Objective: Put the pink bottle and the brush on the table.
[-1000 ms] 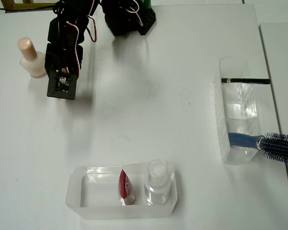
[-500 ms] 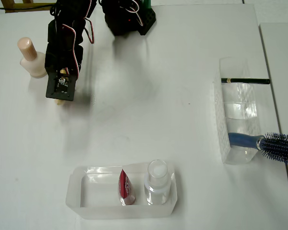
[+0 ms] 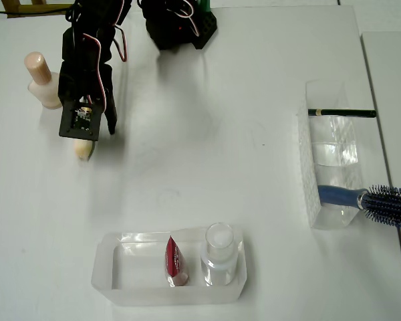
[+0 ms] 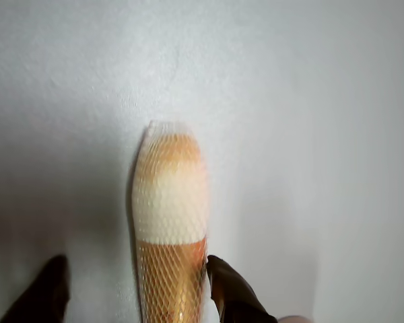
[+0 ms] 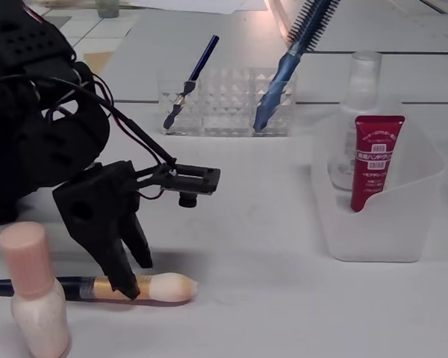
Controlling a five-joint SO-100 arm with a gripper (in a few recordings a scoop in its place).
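Note:
The pink bottle point(image 3: 41, 81) point(image 5: 33, 298) stands upright on the white table point(image 3: 207, 154) at the far left of the overhead view. Beside it the brush point(image 3: 83, 150) point(image 4: 170, 202) point(image 5: 164, 287) lies flat on the table, its tan, white-tipped head wrapped in netting. In the fixed view its dark handle runs left behind the bottle. My black gripper point(image 3: 85, 132) point(image 4: 138, 293) point(image 5: 133, 267) stands open over the brush and straddles its ferrule. In the wrist view the right finger is against the brush and the left finger is well apart from it.
A clear tray point(image 3: 120, 277) at the front holds a red tube point(image 3: 175, 261) and a clear white-capped bottle point(image 3: 219, 253). At the right, a clear organiser point(image 3: 331, 160) carries a blue hairbrush point(image 3: 384, 204) and a thin dark pencil point(image 3: 341, 112). The arm's base point(image 3: 180, 23) sits at the back.
The gripper head has shifted slightly in the overhead view. The brush's tan head, hidden under it a second ago, now shows lying on the table.

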